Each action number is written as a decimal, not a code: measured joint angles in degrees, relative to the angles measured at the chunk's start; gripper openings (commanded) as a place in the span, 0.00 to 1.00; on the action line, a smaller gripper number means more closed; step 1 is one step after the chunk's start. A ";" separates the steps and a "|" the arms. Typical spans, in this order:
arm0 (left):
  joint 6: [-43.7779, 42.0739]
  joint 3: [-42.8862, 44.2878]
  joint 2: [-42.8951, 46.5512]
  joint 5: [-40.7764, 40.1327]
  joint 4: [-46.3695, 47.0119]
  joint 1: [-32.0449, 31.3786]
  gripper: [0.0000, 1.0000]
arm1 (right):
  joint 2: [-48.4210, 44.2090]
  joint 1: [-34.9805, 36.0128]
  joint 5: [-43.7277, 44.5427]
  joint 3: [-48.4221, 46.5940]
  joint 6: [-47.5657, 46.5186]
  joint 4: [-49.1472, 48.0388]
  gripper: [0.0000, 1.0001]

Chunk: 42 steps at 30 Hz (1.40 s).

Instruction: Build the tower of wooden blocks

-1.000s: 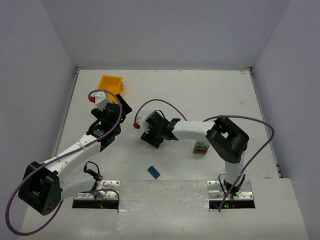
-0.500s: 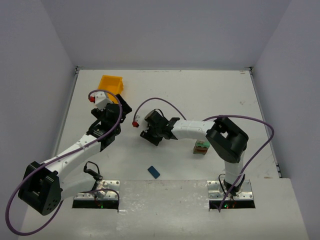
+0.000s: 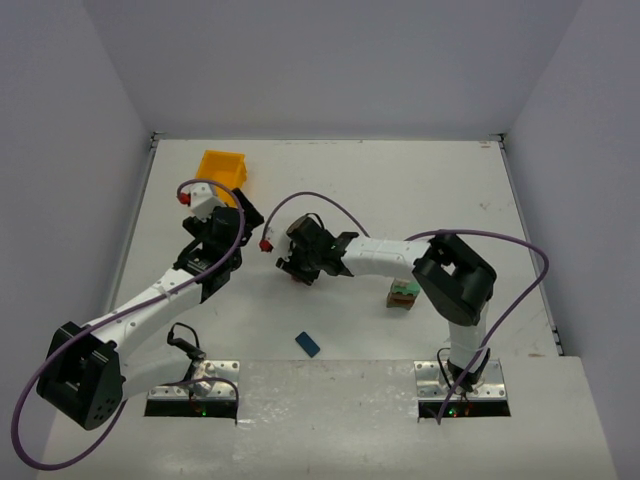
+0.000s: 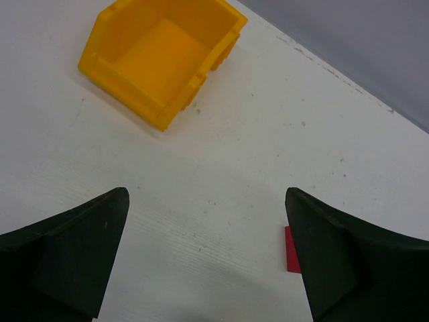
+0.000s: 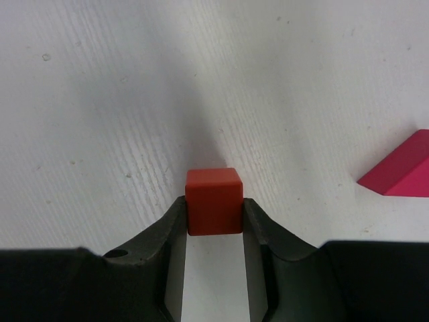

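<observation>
Now my right tool [image 5: 214, 209] has slid left across bench [image 3: 400, 190] and pinches red cube [image 5: 213, 193]; I judge grasp done, carry next to tower [image 3: 403, 293], standing right, well apart; left tool [image 4: 206, 201] spread near yellow bin [image 4: 161, 57].

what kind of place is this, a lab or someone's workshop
Most likely a robot lab test cell: a white table boxed in by plain grey walls, two arms bolted at its near edge, and small wood blocks and a yellow bin.

Red cube [image 5: 213, 200] — matt painted wood; bin [image 4: 161, 57] smooth plastic; fingers [image 5: 163, 243] matt black.
</observation>
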<state>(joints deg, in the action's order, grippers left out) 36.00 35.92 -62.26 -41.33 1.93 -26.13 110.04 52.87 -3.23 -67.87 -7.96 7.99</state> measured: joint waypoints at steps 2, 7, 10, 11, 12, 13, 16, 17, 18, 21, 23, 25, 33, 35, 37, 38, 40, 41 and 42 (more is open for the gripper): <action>0.20 0.00 0.00 -0.35 -0.07 0.00 1.00 | -0.50 -0.51 0.27 -1.46 -0.61 0.88 0.05; 1.60 0.31 0.19 -2.82 1.07 0.44 1.00 | -2.91 -6.25 -1.44 -12.59 -1.53 7.97 0.06; 1.84 0.31 -0.42 -4.05 -0.47 0.46 1.00 | -6.31 -13.54 -2.79 -20.11 -1.18 7.45 0.05; 2.00 0.36 -0.80 -4.90 -1.24 0.46 1.00 | -7.98 -16.17 -2.89 -21.68 -1.25 7.10 0.06; 2.11 0.42 -1.16 -5.66 -1.92 0.46 1.00 | -10.04 -19.16 -2.98 -22.79 -1.43 7.07 0.06; 2.23 0.47 -1.61 -6.43 -2.61 0.46 1.00 | -12.15 -22.25 -3.14 -23.51 -1.94 7.19 0.06; 2.21 0.77 -2.89 -7.89 -3.89 0.46 1.00 | -18.17 -30.50 -3.36 -23.39 -4.90 8.60 0.06; 2.09 0.85 -3.22 -8.02 -3.97 0.46 1.00 | -19.94 -32.97 -3.29 -22.70 -6.26 9.02 0.06; 1.96 0.93 -3.59 -8.03 -4.01 0.46 1.00 | -21.70 -35.40 -3.24 -21.82 -7.60 9.63 0.06; 1.44 1.50 -4.95 -7.92 -4.19 0.46 1.00 | -25.76 -41.60 -3.51 -18.05 -12.19 11.92 0.06; 0.84 2.42 -6.53 -7.71 -4.39 0.46 1.00 | -27.74 -45.00 -3.21 -14.26 -15.93 12.84 0.06; 0.38 3.76 -8.41 -7.55 -4.87 0.46 1.00 | -29.63 -47.77 -1.92 -8.90 -19.95 14.13 0.06; -0.19 11.78 -15.53 -6.80 -8.61 0.46 1.00 | -37.27 -49.26 -3.99 5.33 -28.61 26.96 0.07; -0.18 13.34 -16.11 -6.86 -10.01 0.46 1.00 | -40.33 -49.25 -6.17 6.08 -29.76 29.84 0.07; -0.16 14.25 -16.17 -7.06 -10.96 0.46 1.00 | -43.12 -49.25 -8.08 6.33 -30.66 32.05 0.08; -0.16 14.35 -16.13 -7.09 -11.18 0.46 1.00 | -44.23 -49.25 -9.28 6.40 -31.14 32.81 0.08; -0.16 14.39 -15.94 -7.14 -12.04 0.46 1.00 | -45.99 -49.25 -11.51 6.88 -31.91 34.45 0.09; -0.15 14.37 -15.73 -7.14 -12.57 0.46 1.00 | -46.73 -49.25 -12.79 7.30 -32.34 35.48 0.09; -0.13 14.34 -15.38 -7.16 -13.02 0.46 1.00 | -47.31 -49.25 -13.94 7.77 -32.76 36.49 0.09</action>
<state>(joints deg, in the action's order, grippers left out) 35.86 50.27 -77.64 -48.49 -11.09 -25.67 62.73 3.62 -17.17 -60.10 -40.72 44.48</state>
